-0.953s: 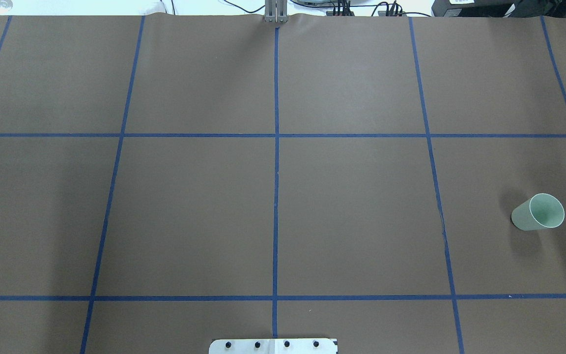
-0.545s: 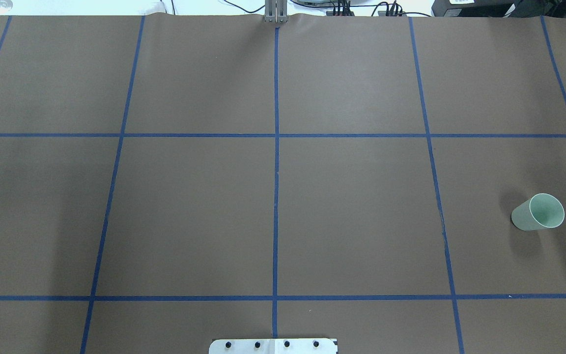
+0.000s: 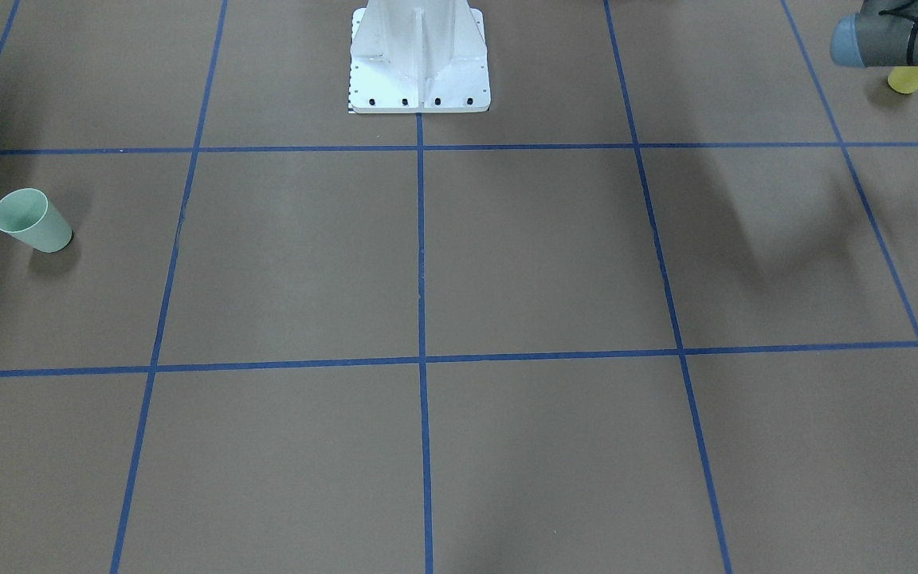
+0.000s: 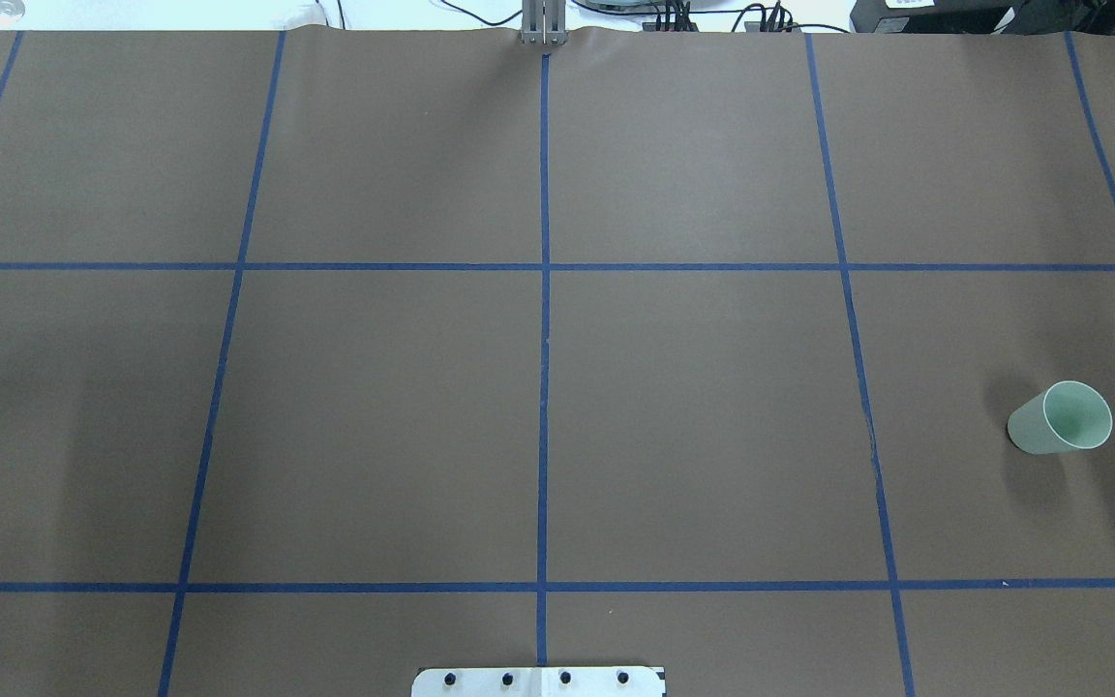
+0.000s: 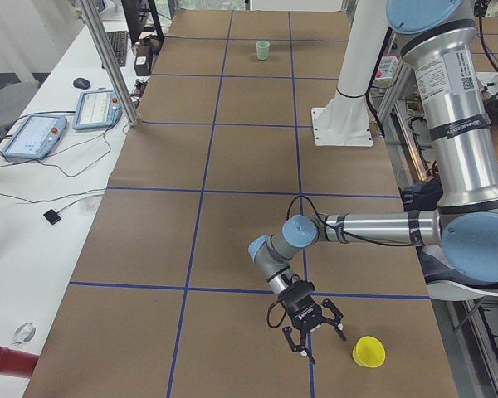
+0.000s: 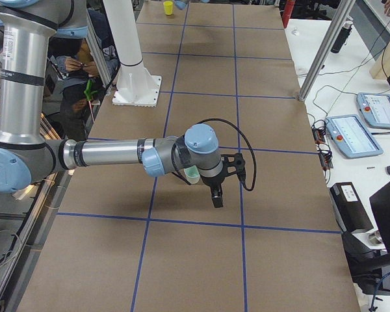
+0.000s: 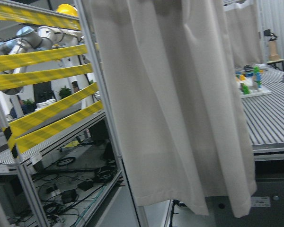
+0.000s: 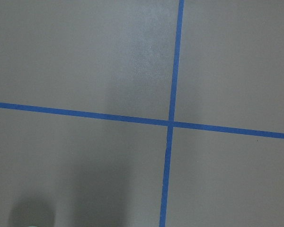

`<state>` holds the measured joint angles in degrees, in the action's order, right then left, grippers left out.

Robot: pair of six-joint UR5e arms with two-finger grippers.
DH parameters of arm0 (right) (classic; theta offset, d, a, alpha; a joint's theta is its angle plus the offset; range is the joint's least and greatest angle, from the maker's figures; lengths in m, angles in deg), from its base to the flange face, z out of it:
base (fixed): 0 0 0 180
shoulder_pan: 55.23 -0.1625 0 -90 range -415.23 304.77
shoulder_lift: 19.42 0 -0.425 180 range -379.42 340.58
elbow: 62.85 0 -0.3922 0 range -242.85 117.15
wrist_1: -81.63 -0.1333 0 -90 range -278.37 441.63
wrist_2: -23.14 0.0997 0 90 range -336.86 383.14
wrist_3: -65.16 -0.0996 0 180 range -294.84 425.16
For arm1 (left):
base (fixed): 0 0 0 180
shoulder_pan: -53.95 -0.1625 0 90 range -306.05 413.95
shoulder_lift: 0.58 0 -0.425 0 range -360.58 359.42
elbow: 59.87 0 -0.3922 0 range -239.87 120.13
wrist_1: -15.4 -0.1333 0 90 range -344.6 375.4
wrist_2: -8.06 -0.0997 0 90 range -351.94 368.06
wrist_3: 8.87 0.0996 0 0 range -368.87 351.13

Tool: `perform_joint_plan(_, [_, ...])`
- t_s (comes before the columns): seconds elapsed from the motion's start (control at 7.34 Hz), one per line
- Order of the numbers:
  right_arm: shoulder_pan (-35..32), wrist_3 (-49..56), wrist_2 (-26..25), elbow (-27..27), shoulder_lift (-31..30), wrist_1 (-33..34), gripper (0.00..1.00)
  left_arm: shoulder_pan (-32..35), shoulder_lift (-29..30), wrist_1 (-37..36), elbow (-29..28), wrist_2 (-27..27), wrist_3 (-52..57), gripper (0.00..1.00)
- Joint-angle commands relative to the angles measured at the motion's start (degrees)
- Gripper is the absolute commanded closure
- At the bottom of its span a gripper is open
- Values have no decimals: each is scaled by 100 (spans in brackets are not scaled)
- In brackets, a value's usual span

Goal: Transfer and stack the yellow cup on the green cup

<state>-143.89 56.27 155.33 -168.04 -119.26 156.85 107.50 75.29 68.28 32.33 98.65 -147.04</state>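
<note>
Far left end of the worktop [image 4: 374,416]: the yellow cup [image 5: 368,351] stands free and the left claw [image 5: 314,334] hangs just beside it, not touching. Only the side camera shows that claw, and it's open. You look to be at the pick step, nothing lifted yet. Next move, I reckon: centre the claw over the cup, drop, close on the wall. Far right end: the green cup [image 4: 1061,418] stands mouth up, well apart from the yellow one. The right claw [image 6: 216,195] hangs near it, open. Expect a long carry or a hand-over.
</note>
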Motion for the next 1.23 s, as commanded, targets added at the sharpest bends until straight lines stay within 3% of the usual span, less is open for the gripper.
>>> perform_joint_plan(0.0, [6, 9, -9, -1, 43, -7, 1, -239, 428, -85, -808, 807, -604, 0])
perform_joint_plan(0.54, [6, 18, -18, 8, 35, 1, 1, -599, 437, -418, -940, 1916, -1001, 0])
perform_joint_plan(1.09, [6, 18, -18, -1, 35, -7, 1, -732, 428, -244, -1011, 2419, -1019, 0])
